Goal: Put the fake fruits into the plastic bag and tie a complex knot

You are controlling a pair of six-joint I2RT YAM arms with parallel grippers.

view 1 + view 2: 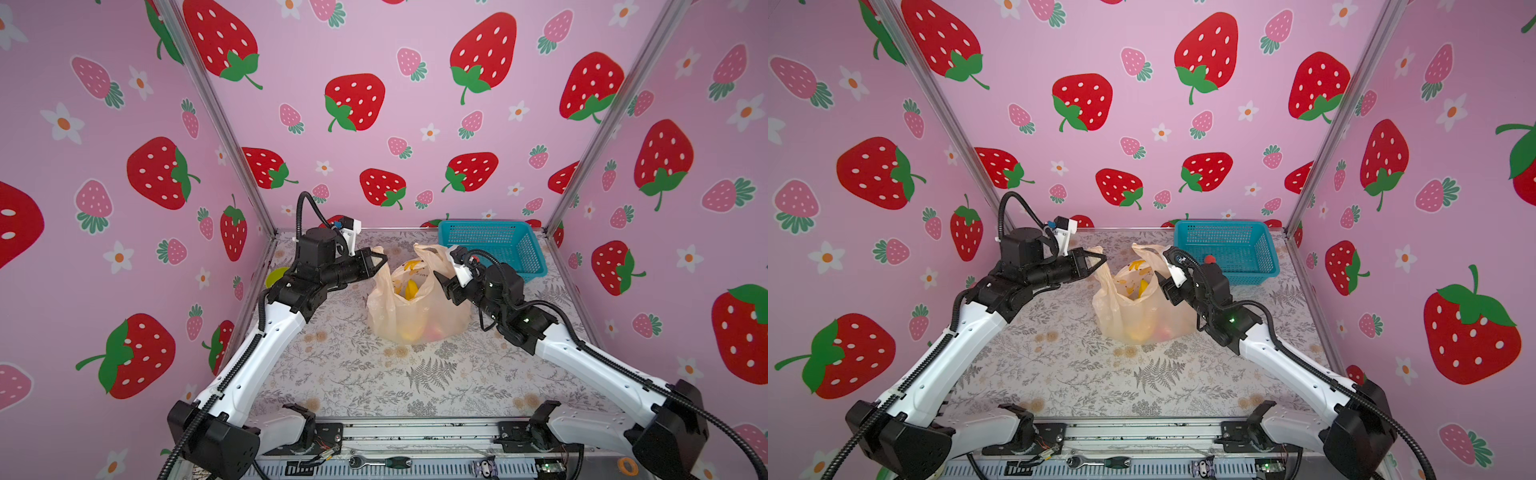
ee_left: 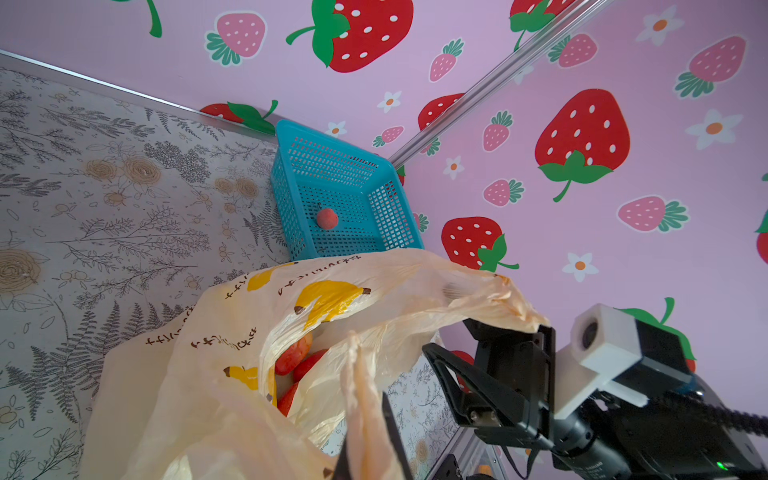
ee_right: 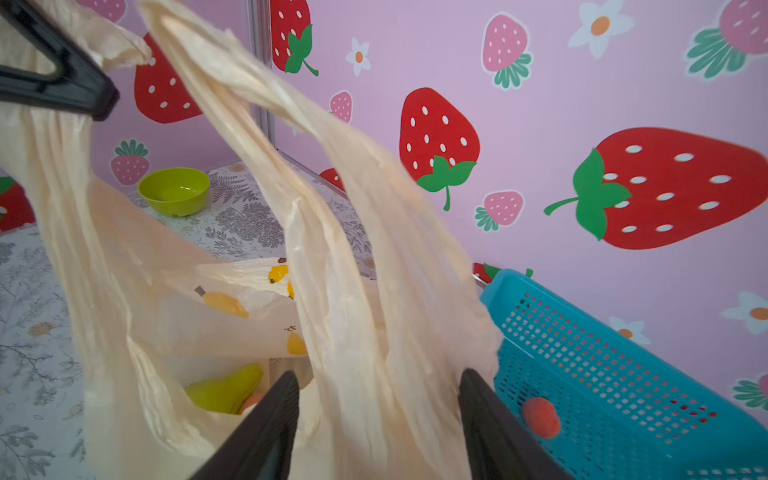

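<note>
Two black-and-white robot arms, mine, reach over a table (image 1: 415, 374) covered in a grey fern-and-flower print. Between them stands the plastic bag (image 1: 415, 320): thin, translucent, pale-peach film, heavily crinkled, printed with yellow bananas and small dark lettering, its mouth gaping upward.

My left claw (image 1: 380, 259) is clenched on the left handle strip (image 3: 54, 174), which hangs from its tips as a taut, pleated ribbon. My right claw (image 3: 379, 374) is unclenched. Its two dark wedge-shaped fingers (image 3: 270, 428) stand apart on either side of the right handle strip (image 3: 374, 270) (whether they press the film, I cannot tell). That strip rises from between them as a broad wrinkled band.

Inside the bag lie glossy yellow bananas (image 1: 411, 289), shiny red strawberries (image 2: 293, 357) and a smooth yellow-green fruit (image 3: 224, 390), all below both claws.

Just behind my right wrist sits a rigid blue mesh basket (image 1: 490, 239), rectangular with flared walls. One small matte red-pink fruit (image 2: 327, 218) rests on its floor, apart from the bag. A round lime-green bowl (image 3: 174, 191) sits at the table's left edge, behind my left arm.
</note>
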